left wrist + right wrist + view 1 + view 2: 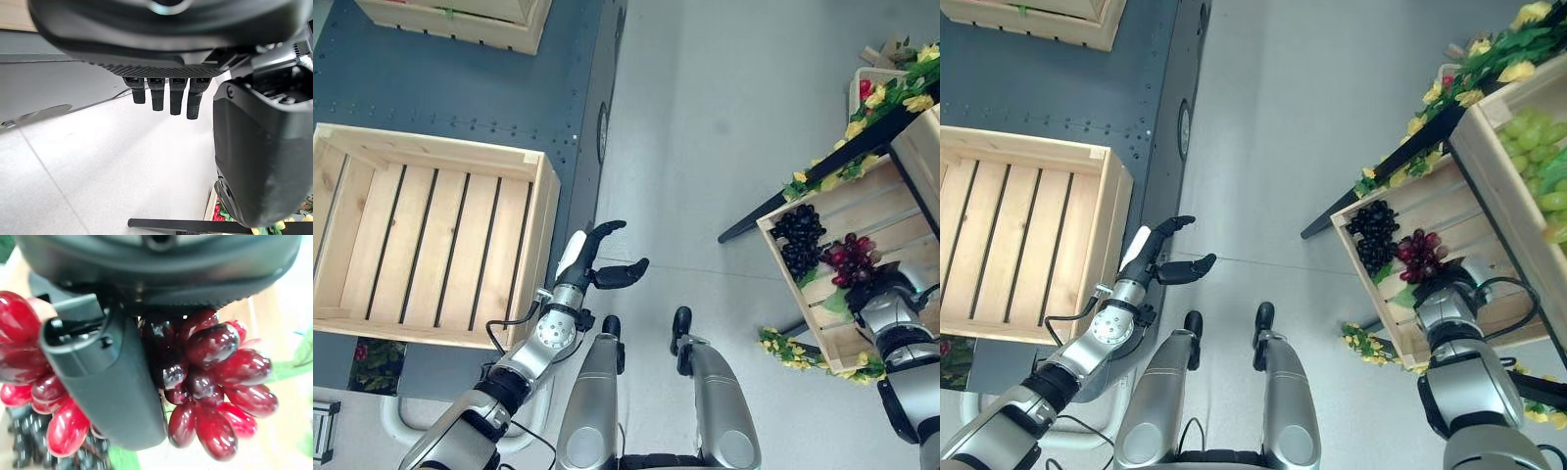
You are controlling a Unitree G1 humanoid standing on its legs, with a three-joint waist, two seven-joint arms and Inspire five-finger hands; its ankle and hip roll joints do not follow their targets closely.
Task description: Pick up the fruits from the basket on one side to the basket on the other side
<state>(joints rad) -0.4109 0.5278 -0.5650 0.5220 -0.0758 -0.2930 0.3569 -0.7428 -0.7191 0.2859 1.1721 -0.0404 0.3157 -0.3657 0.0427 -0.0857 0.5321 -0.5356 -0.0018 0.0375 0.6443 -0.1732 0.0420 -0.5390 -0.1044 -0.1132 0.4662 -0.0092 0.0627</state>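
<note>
A bunch of red grapes (pixel 847 259) lies in the tilted wooden crate (pixel 867 206) on my right, next to a bunch of black grapes (pixel 798 237). My right hand (pixel 1442 284) reaches into that crate from below. In the right wrist view its thumb (pixel 107 377) lies across the red grapes (pixel 220 367), which press against the palm. My left hand (pixel 589 268) hangs open over the grey floor, just right of the empty slatted crate (pixel 541 230), holding nothing. Its straight fingers (pixel 166 98) show in the left wrist view.
Green grapes (pixel 1540 147) fill a second crate at the far right. Yellow flowers (pixel 862 125) trim the black stand (pixel 754 220) under the right crates. Another wooden crate (pixel 460 24) sits at the top left on the dark platform (pixel 460 93).
</note>
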